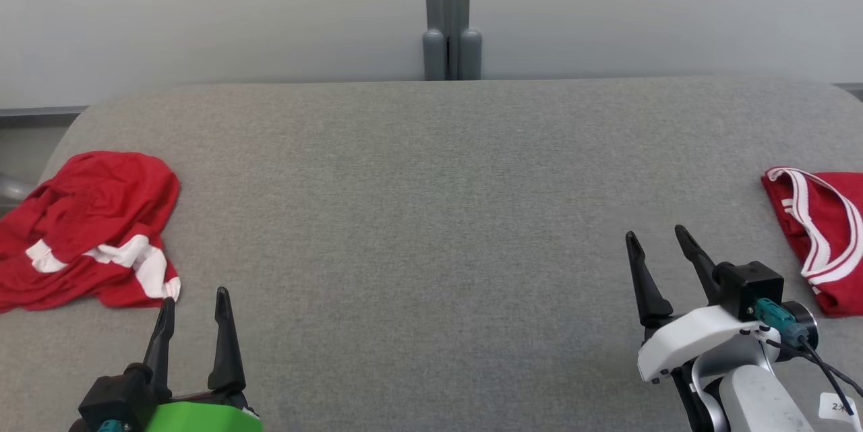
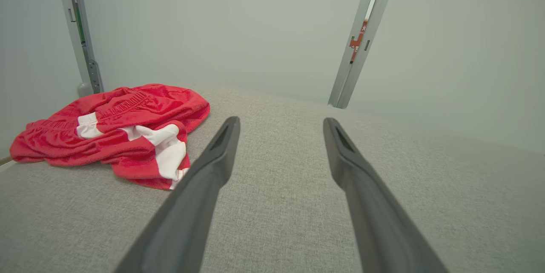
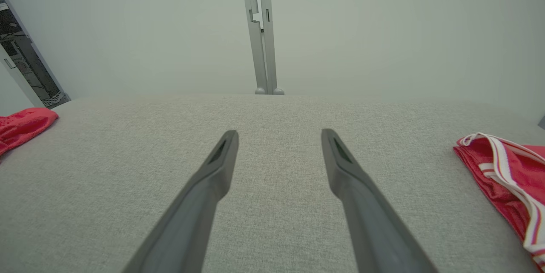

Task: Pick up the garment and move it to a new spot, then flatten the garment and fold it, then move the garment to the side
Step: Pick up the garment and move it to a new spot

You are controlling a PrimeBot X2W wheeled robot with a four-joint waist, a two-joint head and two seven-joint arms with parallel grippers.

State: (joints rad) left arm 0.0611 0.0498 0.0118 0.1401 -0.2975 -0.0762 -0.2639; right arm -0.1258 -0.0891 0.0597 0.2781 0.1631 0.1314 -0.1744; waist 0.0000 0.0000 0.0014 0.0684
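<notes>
Head view: left gripper (image 1: 195, 296), spread and empty, sits just beside the crumpled red-and-white cloth garment (image 1: 94, 216); right gripper (image 1: 655, 232), also spread, is well apart from it. A shallow pinch could slip off.

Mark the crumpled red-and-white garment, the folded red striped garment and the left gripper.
crumpled red-and-white garment (image 1: 94, 206), head view: red upper folds.
folded red striped garment (image 1: 835, 216), head view: red cloth between stripes.
left gripper (image 1: 194, 297), head view: midway between fingertips.
</notes>
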